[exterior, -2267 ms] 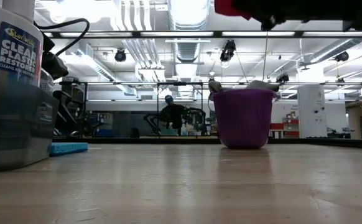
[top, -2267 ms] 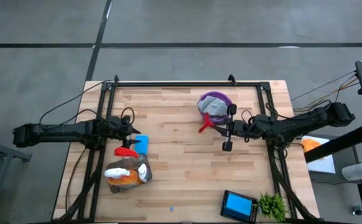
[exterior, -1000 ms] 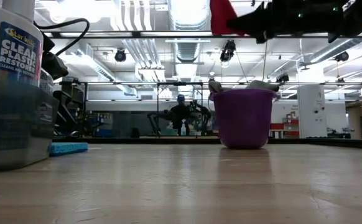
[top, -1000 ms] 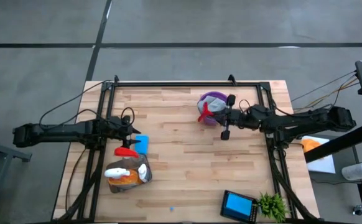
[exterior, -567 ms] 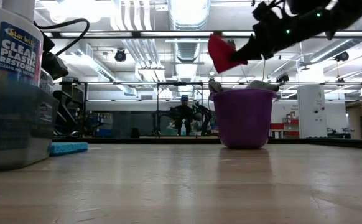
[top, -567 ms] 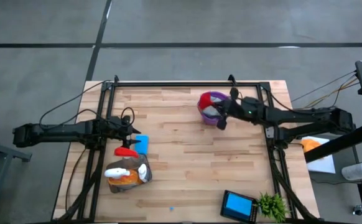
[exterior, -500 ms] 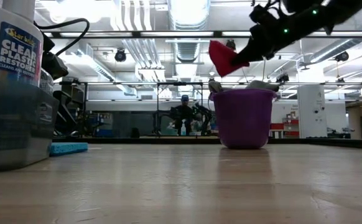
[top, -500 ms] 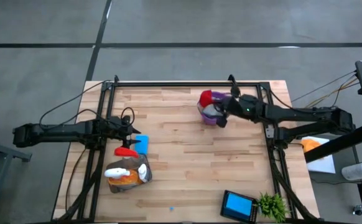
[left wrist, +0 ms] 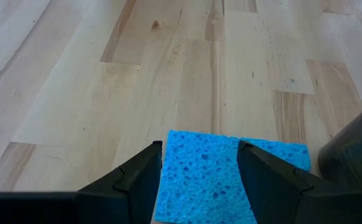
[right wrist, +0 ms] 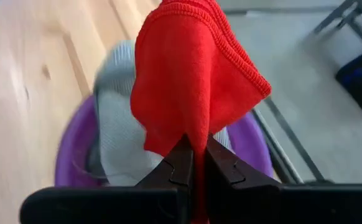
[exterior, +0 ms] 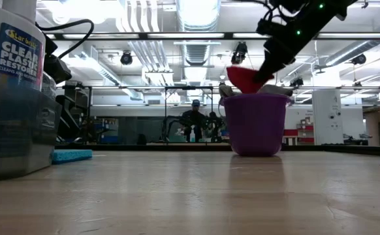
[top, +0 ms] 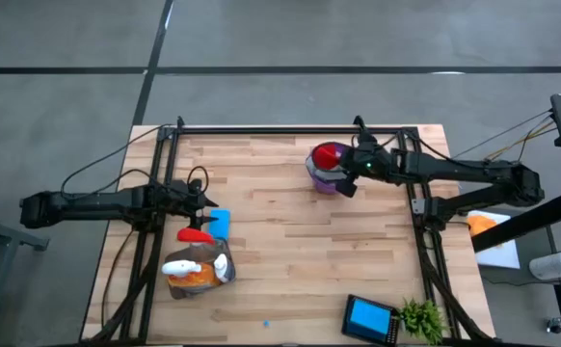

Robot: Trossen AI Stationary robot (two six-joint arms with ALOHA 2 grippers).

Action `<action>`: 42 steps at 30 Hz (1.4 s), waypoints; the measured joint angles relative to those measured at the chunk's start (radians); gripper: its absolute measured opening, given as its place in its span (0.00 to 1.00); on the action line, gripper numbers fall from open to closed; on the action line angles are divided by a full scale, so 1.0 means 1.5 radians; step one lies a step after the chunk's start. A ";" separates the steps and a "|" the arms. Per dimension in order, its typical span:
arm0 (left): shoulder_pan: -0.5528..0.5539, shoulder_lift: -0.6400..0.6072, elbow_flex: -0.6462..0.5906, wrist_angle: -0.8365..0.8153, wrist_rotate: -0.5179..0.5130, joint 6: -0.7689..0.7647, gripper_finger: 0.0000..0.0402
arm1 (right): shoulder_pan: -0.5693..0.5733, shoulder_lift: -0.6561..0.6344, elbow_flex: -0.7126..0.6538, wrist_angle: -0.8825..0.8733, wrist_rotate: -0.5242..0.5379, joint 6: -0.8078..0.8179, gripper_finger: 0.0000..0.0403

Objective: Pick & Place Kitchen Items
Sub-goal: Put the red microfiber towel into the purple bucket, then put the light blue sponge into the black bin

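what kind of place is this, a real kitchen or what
Probably a robotics lab or workshop, not a kitchen: a wooden bench in a black frame, a bare concrete floor, and ceiling ducts with strip lights in a large open hall.

We are looking past the wooden table [exterior: 190, 196] into a workshop, where ceiling lights [exterior: 196, 13] are shining over a grey concrete floor [top: 280, 39].

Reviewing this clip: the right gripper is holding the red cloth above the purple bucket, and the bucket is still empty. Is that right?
Not quite. The right gripper is shut on the red cloth above the purple bucket, but the bucket is not empty: a grey cloth already lies inside it. The right wrist view shows this.
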 joint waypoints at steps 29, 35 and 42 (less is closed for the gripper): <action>0.000 0.000 0.000 0.000 0.000 0.000 0.53 | -0.006 0.150 0.070 -0.127 0.101 0.025 0.42; 0.000 0.000 0.000 0.000 0.000 0.000 0.53 | 0.001 0.119 0.070 -0.140 0.102 0.030 0.67; -0.001 0.000 0.000 0.000 0.000 0.000 0.53 | 0.025 0.066 0.069 -0.153 0.100 0.033 0.78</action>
